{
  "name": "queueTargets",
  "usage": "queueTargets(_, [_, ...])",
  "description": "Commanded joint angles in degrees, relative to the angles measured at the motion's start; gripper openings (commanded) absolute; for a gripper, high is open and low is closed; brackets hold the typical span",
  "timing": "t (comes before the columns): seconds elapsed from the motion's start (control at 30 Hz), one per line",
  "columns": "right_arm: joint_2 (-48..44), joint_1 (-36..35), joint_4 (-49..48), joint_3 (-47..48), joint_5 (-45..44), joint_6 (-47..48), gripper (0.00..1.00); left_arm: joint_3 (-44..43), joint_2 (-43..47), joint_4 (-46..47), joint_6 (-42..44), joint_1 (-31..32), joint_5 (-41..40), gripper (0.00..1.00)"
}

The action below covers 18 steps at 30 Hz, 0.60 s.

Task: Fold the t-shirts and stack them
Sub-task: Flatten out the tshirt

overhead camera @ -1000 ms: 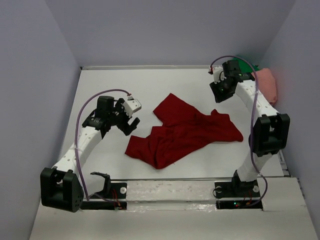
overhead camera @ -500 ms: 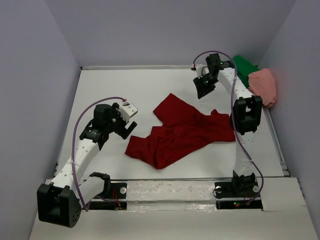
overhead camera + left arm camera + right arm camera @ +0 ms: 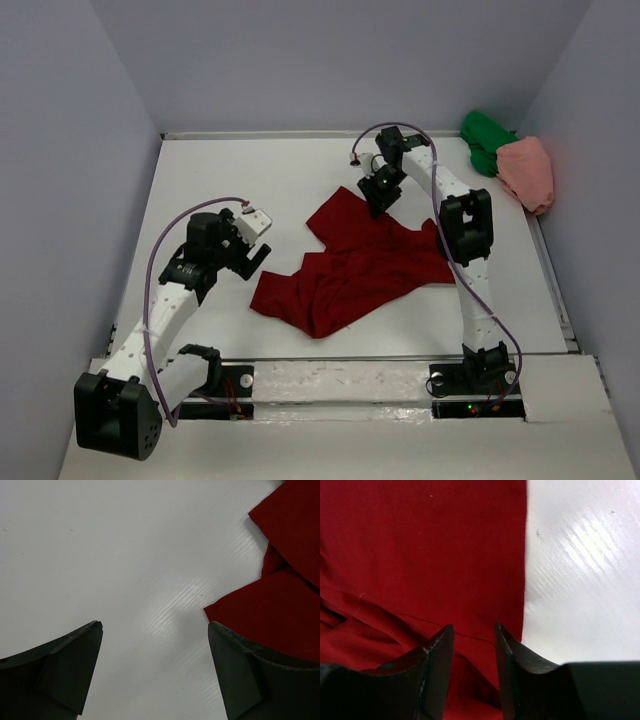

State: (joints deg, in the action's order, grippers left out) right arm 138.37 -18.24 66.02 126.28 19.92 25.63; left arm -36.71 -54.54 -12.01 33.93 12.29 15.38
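Hovering over the dark red t-shirt (image 3: 360,265), right fingers (image 3: 431,680) seem narrowly parted.

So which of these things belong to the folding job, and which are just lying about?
Job: dark red fabric t-shirt, crumpled; bright green fabric t-shirt, bunched; salmon pink fabric t-shirt, bunched.
Not the job: white table; grey walls.

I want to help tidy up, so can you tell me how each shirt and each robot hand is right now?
dark red t-shirt: unfolded, crumpled mid-table.
green t-shirt: bunched up at the far right corner.
pink t-shirt: bunched up, touching the green t-shirt.
left gripper: open, empty, over bare table beside the dark red t-shirt.
right gripper: open a little, empty, above the dark red t-shirt's edge.
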Motion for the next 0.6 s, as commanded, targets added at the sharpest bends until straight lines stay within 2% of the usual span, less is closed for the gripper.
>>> queueTargets(0.0, [0.7,0.4,-1.4,0.8,-1.8,0.3,0.46,0.6,1.5,1.8,-0.6,-0.3,-0.8,0.99])
queueTargets(0.17, [2.1,0.4,-2.8,1.4,-4.1,-0.1,0.52,1.3,1.6,1.9,-0.4,-0.3,-1.0,0.99])
queueTargets(0.4, [6.2,0.4,-1.5,2.7,-4.2,0.0,0.54,2.0,2.8,1.9,-0.2,-0.3,-1.4,0.99])
queueTargets(0.47, [6.8,-0.1,-1.3,2.7,-4.1,0.1,0.51,2.1,2.9,2.0,-0.2,-0.3,-1.4,0.99])
queueTargets(0.57, [6.7,-0.1,-1.4,2.0,-4.0,0.2,0.37,2.1,2.8,2.0,-0.3,-0.3,-1.3,0.99])
